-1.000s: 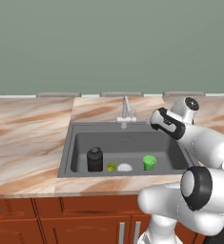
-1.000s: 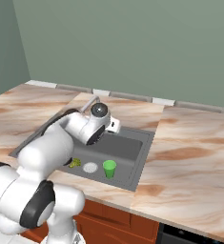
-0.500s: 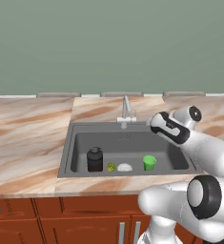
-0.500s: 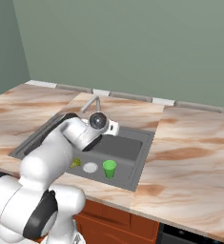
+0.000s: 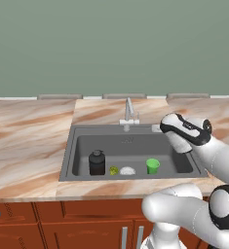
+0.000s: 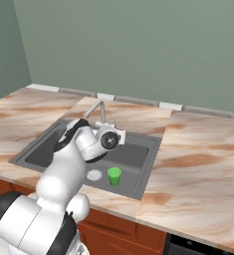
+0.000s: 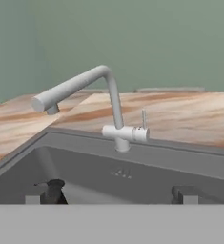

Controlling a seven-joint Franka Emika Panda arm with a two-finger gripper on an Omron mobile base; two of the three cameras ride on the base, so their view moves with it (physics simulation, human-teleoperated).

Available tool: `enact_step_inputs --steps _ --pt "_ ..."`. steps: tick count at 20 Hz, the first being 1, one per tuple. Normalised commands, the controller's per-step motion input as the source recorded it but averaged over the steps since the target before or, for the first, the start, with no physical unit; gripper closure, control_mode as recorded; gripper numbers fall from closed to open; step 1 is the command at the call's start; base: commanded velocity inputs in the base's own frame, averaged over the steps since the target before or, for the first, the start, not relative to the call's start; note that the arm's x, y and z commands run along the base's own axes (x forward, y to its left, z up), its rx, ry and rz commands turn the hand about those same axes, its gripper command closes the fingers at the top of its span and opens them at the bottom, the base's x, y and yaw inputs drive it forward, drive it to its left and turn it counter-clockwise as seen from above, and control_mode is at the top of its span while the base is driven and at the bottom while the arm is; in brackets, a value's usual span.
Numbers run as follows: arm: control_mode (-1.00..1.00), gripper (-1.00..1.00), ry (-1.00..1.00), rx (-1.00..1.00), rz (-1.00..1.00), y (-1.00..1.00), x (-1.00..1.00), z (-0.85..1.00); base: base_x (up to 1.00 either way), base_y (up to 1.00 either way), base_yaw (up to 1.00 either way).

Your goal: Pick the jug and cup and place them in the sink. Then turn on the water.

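Facing the faucet squarely from the sink's right side, the gripper hangs over the basin with jaws spread wide and nothing between them. Jug and cup already stand upright in the sink, well apart. The small upright lever lies straight ahead, slightly right of centre; no water seen.

A plain grey-green wall rises behind a marbled pink-and-tan counter edged by a low pale backsplash strip, with reddish-brown wooden cabinets bearing silver handles below, all evenly lit.
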Motion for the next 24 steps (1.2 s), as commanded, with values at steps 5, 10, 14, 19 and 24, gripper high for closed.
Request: enact_step_inputs --steps 5,10,14,19,24 --pt "-1.0 -1.0 -0.14 0.0 0.09 0.0 -0.07 0.13 0.0 0.0 0.0" --pt "-1.0 -1.0 -0.05 0.0 0.02 0.0 -0.03 0.24 0.0 0.0 0.0" --pt "-1.0 -1.0 -0.06 0.0 0.0 0.0 -0.02 0.16 0.0 0.0 0.0" --pt "-1.0 -1.0 -0.02 0.0 0.0 0.07 0.0 0.0 0.0 0.0 0.0" --pt "-1.0 -1.0 -0.07 0.0 0.0 0.07 0.0 -0.01 0.0 0.0 0.0"
